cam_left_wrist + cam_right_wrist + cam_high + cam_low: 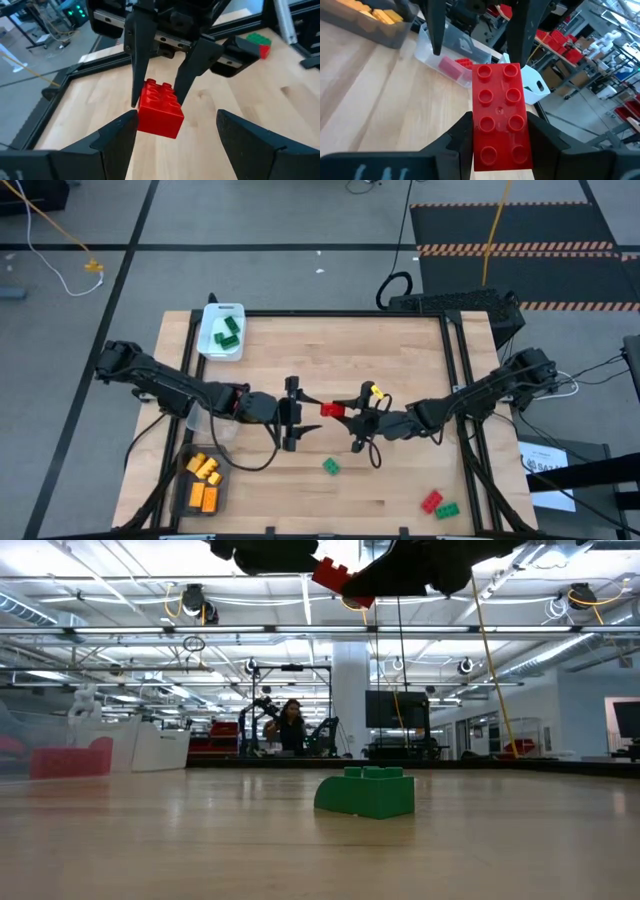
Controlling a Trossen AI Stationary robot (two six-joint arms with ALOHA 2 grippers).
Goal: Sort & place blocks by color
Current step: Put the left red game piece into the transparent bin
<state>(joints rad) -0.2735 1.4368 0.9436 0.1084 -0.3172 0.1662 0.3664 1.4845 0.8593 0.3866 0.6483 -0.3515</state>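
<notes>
Looks like a mid-air handoff over the middle of the table (400, 360). The right gripper (345, 413) is clamped on a red block (331, 409), holding it out well above the wood. The left gripper (296, 414) faces it with its fingers spread wide on either side of the block, not touching yet. My guess: next the left needs to close on the free end, then the right lets go. Both arms reach in high from the side edges.
</notes>
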